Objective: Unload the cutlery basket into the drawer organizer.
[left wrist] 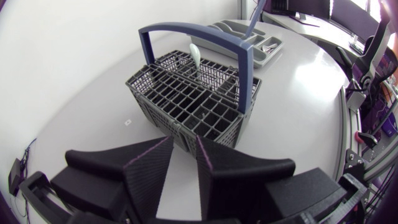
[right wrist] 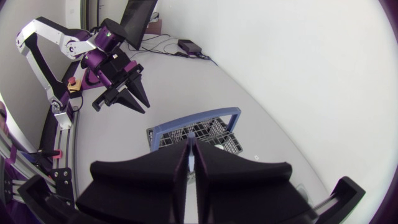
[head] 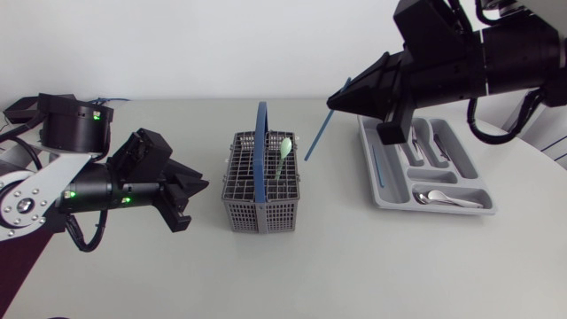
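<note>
Bright, even overhead light casts only soft shadows around the basket.

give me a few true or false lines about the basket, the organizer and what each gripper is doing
1. The right gripper is shut on a thin blue utensil. True.
2. The cutlery basket is empty. False: a pale green utensil stands in it.
3. The left gripper grips the basket's handle. False: it is open, beside the basket and apart from it.
4. The drawer organizer holds spoons. True.
</note>
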Controlling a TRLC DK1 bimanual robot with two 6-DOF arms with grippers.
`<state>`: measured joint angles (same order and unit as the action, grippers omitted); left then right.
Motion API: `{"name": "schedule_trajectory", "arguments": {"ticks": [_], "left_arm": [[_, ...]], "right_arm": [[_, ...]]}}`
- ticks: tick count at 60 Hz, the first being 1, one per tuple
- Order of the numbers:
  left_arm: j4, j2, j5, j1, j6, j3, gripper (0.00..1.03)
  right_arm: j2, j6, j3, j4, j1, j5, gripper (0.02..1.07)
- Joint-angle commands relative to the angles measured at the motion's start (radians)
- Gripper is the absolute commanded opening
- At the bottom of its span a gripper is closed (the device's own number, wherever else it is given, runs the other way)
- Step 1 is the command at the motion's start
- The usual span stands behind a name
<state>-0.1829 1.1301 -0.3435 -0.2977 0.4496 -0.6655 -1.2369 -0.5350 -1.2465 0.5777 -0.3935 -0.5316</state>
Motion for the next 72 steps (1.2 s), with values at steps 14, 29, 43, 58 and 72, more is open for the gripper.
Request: {"name": "schedule_trajectory", "arguments": {"ticks": [14,29,43,58,72], "left_arm": [[-0.006,-0.023,-0.006,-0.014,0.023,0.029,0.47],[0.002,-0.004,-0.005,-0.029,0.035,0.037,0.47],[0.002,-0.001,-0.005,-0.029,0.047,0.038,0.47],[0.003,0.005,-0.005,-0.029,0.052,0.043,0.47],[0.003,0.008,-0.005,-0.029,0.054,0.044,0.47]], "right_arm": [[-0.062,-0.099,-0.102,0.183,0.186,-0.008,0.08],[-0.185,-0.138,-0.130,0.254,0.341,0.004,0.08],[-0.343,-0.105,-0.218,0.324,0.421,0.036,0.08],[-0.559,-0.040,-0.357,0.392,0.493,0.047,0.08],[-0.722,-0.017,-0.470,0.482,0.512,0.045,0.08]]}}
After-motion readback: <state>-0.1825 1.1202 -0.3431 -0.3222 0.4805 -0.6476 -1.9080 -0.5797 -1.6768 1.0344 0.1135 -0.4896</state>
